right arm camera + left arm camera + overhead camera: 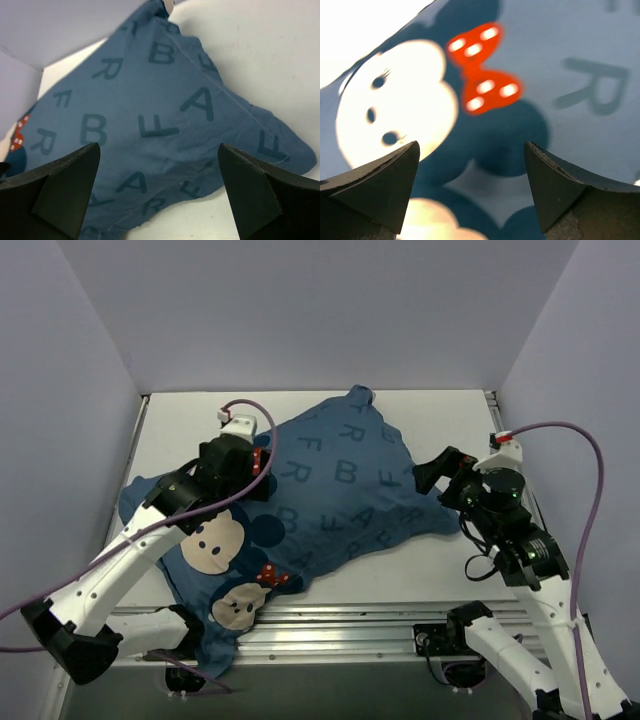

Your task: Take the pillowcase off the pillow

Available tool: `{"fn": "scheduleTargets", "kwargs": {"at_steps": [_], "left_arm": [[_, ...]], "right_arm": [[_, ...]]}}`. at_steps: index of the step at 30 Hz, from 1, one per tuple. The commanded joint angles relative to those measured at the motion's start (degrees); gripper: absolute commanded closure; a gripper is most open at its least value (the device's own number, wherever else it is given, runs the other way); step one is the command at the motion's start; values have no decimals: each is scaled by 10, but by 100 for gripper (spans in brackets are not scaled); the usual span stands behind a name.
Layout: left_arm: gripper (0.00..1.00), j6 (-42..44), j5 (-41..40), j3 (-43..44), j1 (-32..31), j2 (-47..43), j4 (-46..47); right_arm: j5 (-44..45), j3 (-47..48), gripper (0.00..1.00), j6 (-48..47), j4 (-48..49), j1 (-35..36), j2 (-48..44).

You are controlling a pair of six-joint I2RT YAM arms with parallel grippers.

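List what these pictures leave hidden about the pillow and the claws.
- Pillow: every view, wholly covered by the pillowcase.
- Pillowcase opening: top view, near hem hangs over the table edge, partly behind the left arm.
- Left claw: wrist view blurred; exact height above fabric unclear.

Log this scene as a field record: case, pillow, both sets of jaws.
pillowcase: blue, lettered, spread across the table, near corner draped over the front edge
pillow: no white showing; hidden inside the case, if there
left jaws: open, well above the mouse print
right jaws: open, empty, facing the case's right corner
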Motion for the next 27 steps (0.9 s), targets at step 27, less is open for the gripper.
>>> {"fn": "scheduleTargets", "kwargs": {"at_steps": [27], "left_arm": [[3, 10, 172, 147, 33, 269, 221]], "right_arm": [[-21, -144, 0, 91, 109, 1, 71]]}}
